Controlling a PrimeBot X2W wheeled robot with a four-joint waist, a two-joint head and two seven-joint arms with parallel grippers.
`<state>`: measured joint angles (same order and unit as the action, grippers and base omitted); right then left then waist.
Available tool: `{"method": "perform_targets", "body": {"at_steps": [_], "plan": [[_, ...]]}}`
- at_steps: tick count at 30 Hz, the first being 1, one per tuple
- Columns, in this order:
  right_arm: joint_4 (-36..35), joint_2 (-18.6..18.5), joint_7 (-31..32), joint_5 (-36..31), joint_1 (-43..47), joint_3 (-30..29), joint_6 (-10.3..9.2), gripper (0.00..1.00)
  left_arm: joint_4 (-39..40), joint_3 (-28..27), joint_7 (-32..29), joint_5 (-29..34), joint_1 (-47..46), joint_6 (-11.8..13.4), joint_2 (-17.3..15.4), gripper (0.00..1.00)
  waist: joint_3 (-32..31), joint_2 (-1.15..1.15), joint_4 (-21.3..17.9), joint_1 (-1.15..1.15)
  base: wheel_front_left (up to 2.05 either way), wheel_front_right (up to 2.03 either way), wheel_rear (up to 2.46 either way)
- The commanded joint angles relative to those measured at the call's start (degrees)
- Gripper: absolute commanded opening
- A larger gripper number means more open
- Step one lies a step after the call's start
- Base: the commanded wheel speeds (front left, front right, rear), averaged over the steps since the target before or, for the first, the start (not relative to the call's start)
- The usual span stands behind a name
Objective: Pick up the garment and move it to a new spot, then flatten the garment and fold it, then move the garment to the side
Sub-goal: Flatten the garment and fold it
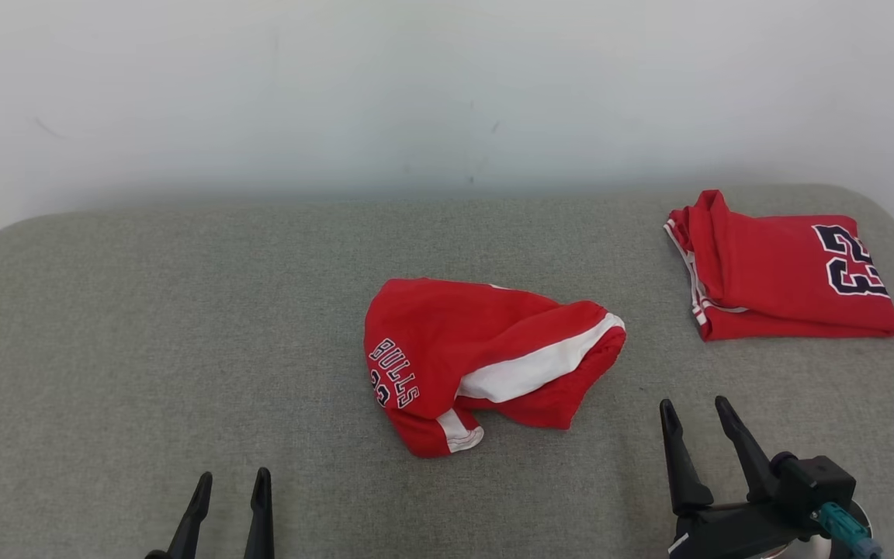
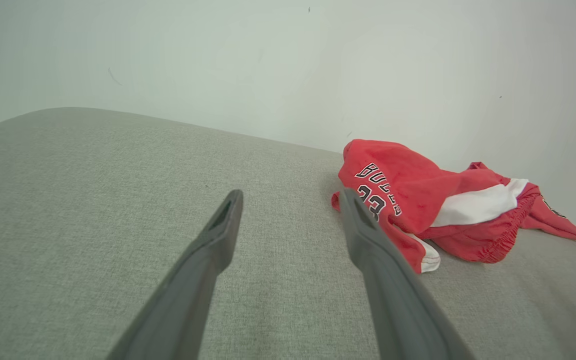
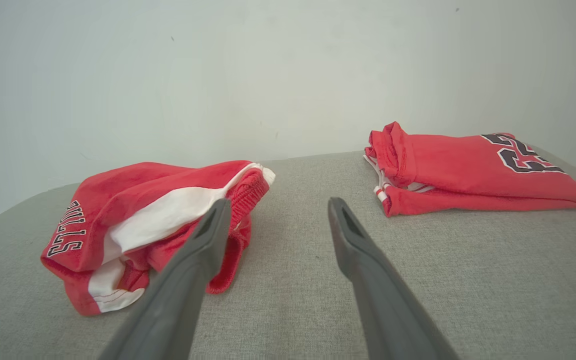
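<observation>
Observation, single moment. We see the garment [image 1: 486,361], red shorts with a broad white side stripe and "BULLS" lettering over a number, lying crumpled in a loose heap near the middle of the grey fabric-covered desk [image 1: 144,326]. One white-trimmed leg hem points toward the robot. In the wrist views the gathered elastic waistband faces the robot's right.

A second item, a folded red jersey [image 1: 781,276] with a dark, white-edged "23", lies flat at the far right of the desk, well apart from the heap. A plain pale wall [image 1: 338,93] stands behind the desk.

Left claw [image 1: 233,473]: at the lower left of the head view, fingers spread, nothing between them. We record it as released. It is well apart from the garment, off to the garment's left and nearer the robot. In the left wrist view one finger crosses the lettered edge of the shorts, but the head view shows clear desk between them.

Right claw [image 1: 694,402]: at the lower right of the head view, fingers spread and empty, also released. It is near the waistband end of the garment without touching it. In the right wrist view its fingers point at the bare desk between the heap and the folded jersey.

We cannot tell from these views how high either claw is above the desk.
</observation>
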<state>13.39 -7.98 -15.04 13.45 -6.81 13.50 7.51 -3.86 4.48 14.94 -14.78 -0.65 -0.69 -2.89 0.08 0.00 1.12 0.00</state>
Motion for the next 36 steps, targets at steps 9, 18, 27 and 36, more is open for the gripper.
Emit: {"method": "perform_targets", "body": {"at_steps": [9,18,27,36], "plan": [[-1.8,0.8,1.2,-1.1,-0.3,0.7,-0.04,1.0,-3.3,2.4,0.2,-0.7,-2.6,-2.9,-0.1,1.0,0.9,0.0,-2.1,0.0,0.0,0.0,0.0],[-1.3,1.6,0.8,-1.0,-2.4,2.1,-0.04,1.0,-15.1,8.0,0.2,0.6,-10.5,-5.5,-0.4,1.0,3.9,0.0,-8.4,0.0,0.0,0.0,0.0],[-0.5,2.4,0.3,-0.9,-3.6,2.3,-0.04,1.0,-23.9,9.7,0.2,1.0,-16.5,-6.2,-1.3,1.0,6.2,0.0,-12.5,0.0,0.0,0.0,0.0],[0.0,3.1,-0.2,-1.0,-4.6,2.3,-0.04,1.0,-33.0,11.2,0.2,2.2,-22.0,-6.5,-1.2,1.0,7.9,0.0,-14.4,0.0,0.0,0.0,0.0]]}}
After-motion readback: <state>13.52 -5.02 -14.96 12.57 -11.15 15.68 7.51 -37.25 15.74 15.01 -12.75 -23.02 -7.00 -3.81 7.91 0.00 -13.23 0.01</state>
